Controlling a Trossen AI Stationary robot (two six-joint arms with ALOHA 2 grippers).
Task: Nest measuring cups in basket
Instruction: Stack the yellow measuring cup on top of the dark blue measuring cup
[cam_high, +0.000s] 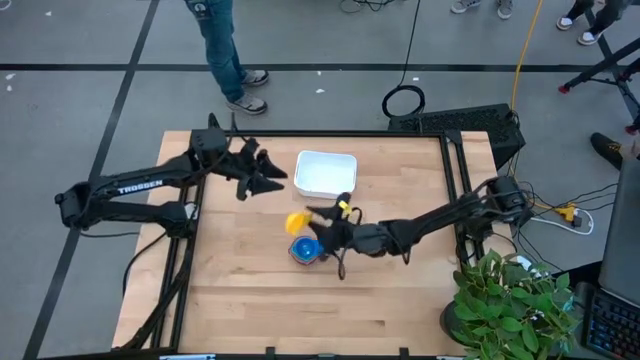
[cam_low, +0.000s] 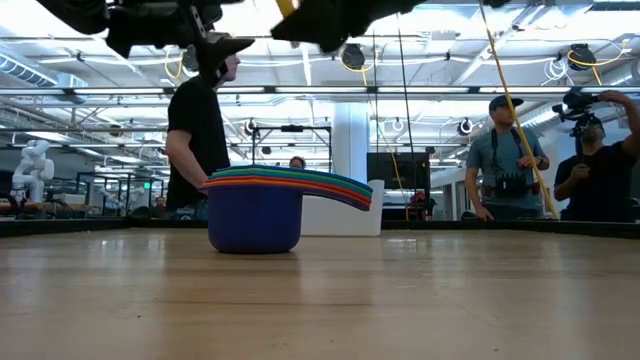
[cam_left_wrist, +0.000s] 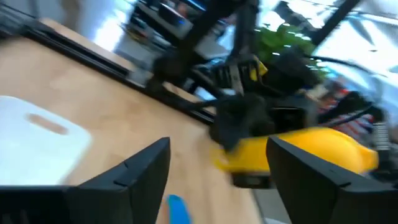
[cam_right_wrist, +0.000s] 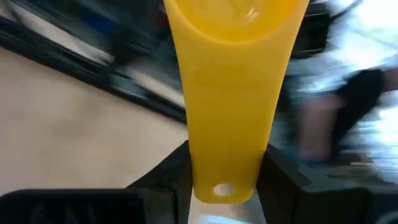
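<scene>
A yellow measuring cup (cam_high: 297, 220) hangs above the table's middle with my right gripper (cam_high: 318, 224) shut on it. Just nearer the front edge, a nested stack of cups (cam_high: 305, 250) stands on the wood on its navy bowl (cam_low: 254, 218), the coloured handles (cam_low: 335, 188) fanned out to one side. The white basket (cam_high: 325, 172) sits beyond them toward the far edge. My left gripper (cam_high: 278, 181) hovers open to the left of the basket; its fingers point at the yellow cup (cam_left_wrist: 320, 152) and have nothing between them. My right gripper pinches the yellow cup's flat handle (cam_right_wrist: 227, 149) by its two long edges, near the free end with the hole. The fingers (cam_right_wrist: 171, 171) run level along the handle, coming from the table's right. The cup is lifted clear, its bowl pointing away from the gripper.
A person (cam_high: 228, 50) stands just past the table's far edge, and more people (cam_low: 510, 150) show in the room behind. A potted plant (cam_high: 510, 300) stands off the near right corner. Bare wood (cam_high: 260, 310) stretches along the near side.
</scene>
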